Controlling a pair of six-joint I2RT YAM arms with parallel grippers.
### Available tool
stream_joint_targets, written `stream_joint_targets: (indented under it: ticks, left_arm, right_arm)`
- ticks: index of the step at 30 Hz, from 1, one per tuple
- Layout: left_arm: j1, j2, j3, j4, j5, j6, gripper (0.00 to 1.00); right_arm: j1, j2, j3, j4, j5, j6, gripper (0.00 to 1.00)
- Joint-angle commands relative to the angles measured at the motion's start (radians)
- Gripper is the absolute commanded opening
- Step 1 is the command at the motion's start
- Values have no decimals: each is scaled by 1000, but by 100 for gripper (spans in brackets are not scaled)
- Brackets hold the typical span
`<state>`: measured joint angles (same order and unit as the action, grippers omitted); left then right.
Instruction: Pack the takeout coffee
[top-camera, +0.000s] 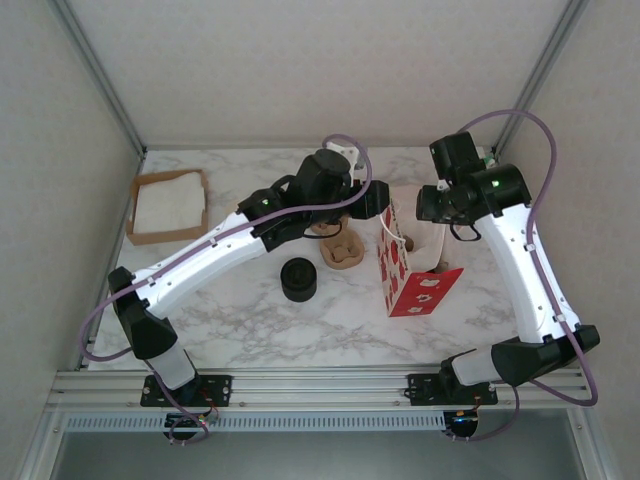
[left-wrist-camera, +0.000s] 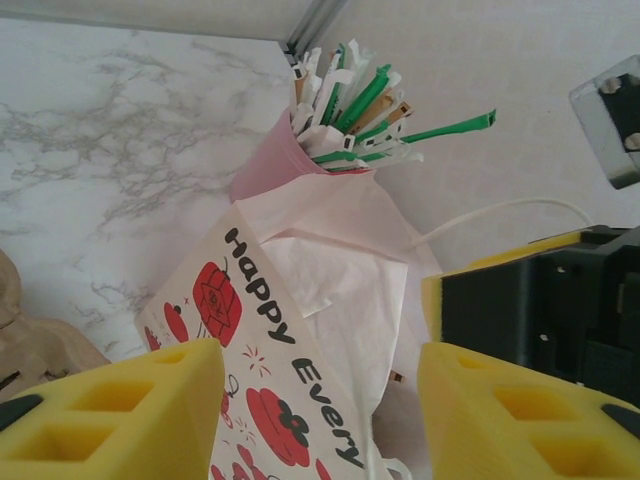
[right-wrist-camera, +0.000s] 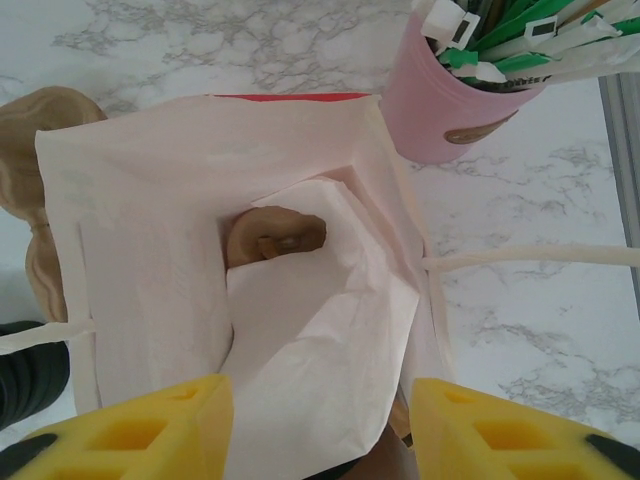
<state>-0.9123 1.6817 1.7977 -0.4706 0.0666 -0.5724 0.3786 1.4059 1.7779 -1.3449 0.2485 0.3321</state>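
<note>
Marble-patterned desk (top-camera: 250, 325), walled by pale panels, is carrying a printed paper bag (top-camera: 405, 268) standing upright at centre right. A pink cup of wrapped straws (right-wrist-camera: 440, 105) is standing just beside it, and a pulp cup carrier (top-camera: 340, 252) and a black stack of lids (top-camera: 298, 279) are lying to its left.

We are seeing both arms leaning over the bag. The left jaws are standing moderately apart, gripping nothing, and facing the bag's printed side. The right jaws are hanging likewise apart and empty above the open mouth.

Deep inside the bag, a brown rounded form (right-wrist-camera: 275, 237) is lying half under a folded white flap. We cannot tell whether it is part of the takeout coffee.

We are judging three hazards:
- The inward-folded flap is narrowing the opening, so anything lowered could catch on it and tilt.
- The thin bag could fold or topple if either arm presses its wall.
- The straw cup is standing close enough for the right arm to knock it over.
</note>
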Motion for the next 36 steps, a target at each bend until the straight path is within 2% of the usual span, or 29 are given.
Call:
stream_joint_targets:
  ticks: [1,3,9,13,16,18,20,22,26,30,33,36]
  left_arm:
    - [10,-54,-33,29,-31,-3,56]
    - [12,-97,-67,45,-65,7,60]
    - [17,-251,-193,88,-196,28,81]
    - [23,-374,-300,99,-315,34,99]
    - [46,-474,-399,90,-403,23,100]
    - [89,-537,-464,59,-451,-8,100]
    - [146,-596,-530,49,-456,-31,100]
    - [201,-649,-591,37,-459,-47,100]
    - [332,-729,-698,28,-453,-45,100]
    - [458,-765,-785,43,-430,-39,100]
    - [545,-782,-851,68,-424,-22,100]
    - [632,-803,-929,120,-417,-15,100]
  right_arm:
    - [18,-50,-11,29,-12,-13,52]
    - [26,-102,-13,63,-21,-15,54]
    - [32,-292,-67,211,-34,-36,66]
    - [32,-421,-142,304,87,-34,98]
    - [32,-487,-191,348,181,-42,99]
    - [28,-464,-160,290,306,-9,99]
    - [10,-415,-125,222,358,4,99]
    - [-48,-377,-107,189,353,15,99]
    - [-239,-347,-121,187,215,30,99]
    - [-411,-350,-157,207,138,32,99]
    - [-555,-359,-221,240,55,41,99]
    - [-637,-402,-365,338,7,55,99]
